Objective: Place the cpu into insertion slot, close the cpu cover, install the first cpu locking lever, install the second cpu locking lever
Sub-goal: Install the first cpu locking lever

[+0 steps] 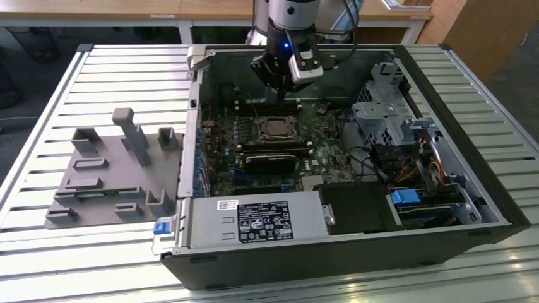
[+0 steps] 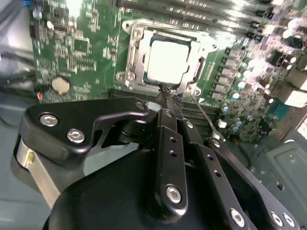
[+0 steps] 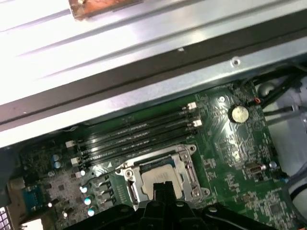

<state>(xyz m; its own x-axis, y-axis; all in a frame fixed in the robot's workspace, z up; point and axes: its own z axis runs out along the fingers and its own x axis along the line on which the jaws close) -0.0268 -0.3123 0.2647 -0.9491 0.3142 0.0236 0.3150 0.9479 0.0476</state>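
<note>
Exterior view: black two-finger gripper (image 1: 281,88) hangs raised over the open case, on the far side of the small square, silver-rimmed insertion slot (image 1: 260,129).
Second wrist view: fingers pressed together, gripping nothing. The flat silver-grey square cpu (image 2: 168,60) sits in the slot, just ahead of the tips. The thin silvery cpu cover (image 2: 135,57) appears flat around it.
First wrist view: cpu (image 3: 160,178) straight beyond the tips, with the long black memory slots (image 3: 139,132) past the slot.

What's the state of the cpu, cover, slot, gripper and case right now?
cpu: seated, metal top up.
insertion slot: holds the cpu.
cpu cover: down, framing the cpu.
gripper: shut, tips at the cover's edge.
computer case: on its side, open.
</note>
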